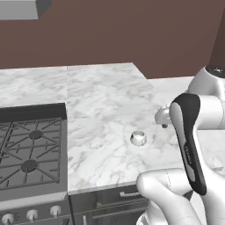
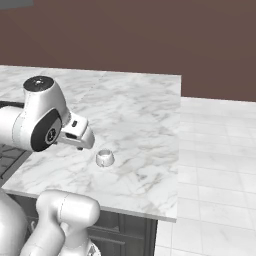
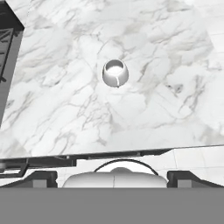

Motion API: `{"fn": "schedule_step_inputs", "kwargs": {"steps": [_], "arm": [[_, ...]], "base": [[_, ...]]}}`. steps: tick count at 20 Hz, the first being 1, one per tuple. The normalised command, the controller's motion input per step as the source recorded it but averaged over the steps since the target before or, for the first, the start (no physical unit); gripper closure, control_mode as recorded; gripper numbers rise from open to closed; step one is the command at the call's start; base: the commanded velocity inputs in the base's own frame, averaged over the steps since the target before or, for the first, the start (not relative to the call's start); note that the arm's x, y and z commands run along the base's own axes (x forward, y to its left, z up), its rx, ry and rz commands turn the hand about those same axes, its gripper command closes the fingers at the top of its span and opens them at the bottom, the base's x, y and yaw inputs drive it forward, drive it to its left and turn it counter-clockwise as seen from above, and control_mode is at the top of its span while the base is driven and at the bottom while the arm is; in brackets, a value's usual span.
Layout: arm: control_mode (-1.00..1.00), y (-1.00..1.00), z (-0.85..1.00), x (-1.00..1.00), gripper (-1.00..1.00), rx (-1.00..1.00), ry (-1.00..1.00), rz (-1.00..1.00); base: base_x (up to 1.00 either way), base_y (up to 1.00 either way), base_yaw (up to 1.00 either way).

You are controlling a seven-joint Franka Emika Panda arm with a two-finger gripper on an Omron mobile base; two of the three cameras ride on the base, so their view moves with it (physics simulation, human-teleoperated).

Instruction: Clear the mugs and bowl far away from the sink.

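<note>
Marble table (image 1: 101, 96) bare around lone mug (image 1: 138, 138); mug upright, mouth up, near table's front edge, stove (image 1: 30, 149) well apart (handle direction unclear). Gripper (image 3: 112, 175) higher than mug but off to its near side, jaws spread wide, empty.

Brown wall (image 2: 150, 35), white tiled floor (image 2: 220, 165), marble counter (image 2: 140, 115)

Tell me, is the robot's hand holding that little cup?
No. The gripper is open and holds nothing. The mug stands alone on the counter, away from the fingers.
</note>
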Motion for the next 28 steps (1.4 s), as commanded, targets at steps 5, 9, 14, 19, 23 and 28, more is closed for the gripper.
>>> {"fn": "schedule_step_inputs", "kwargs": {"steps": [5, 9, 14, 19, 23, 28], "arm": [[-1.00, 0.12, -0.04, -0.03, -1.00, 0.00, 0.00, 0.00], [-1.00, 0.21, -0.22, 0.00, -1.00, -0.01, 0.00, 0.00], [1.00, 0.06, -0.17, 0.00, -1.00, 0.00, 0.00, 0.00], [1.00, 0.00, 0.00, 0.00, -1.00, 0.00, 0.00, 0.00], [1.00, 0.00, 0.00, 0.00, -1.00, 0.00, 0.00, 0.00], [1.00, 0.00, 0.00, 0.00, -1.00, 0.00, 0.00, 0.00]], "base": [[0.00, 0.00, 0.00], [0.00, 0.00, 0.00], [0.01, 0.05, 0.01], [0.00, -0.07, -0.52], [0.00, 0.00, -1.00], [0.00, 0.00, -1.00]]}}
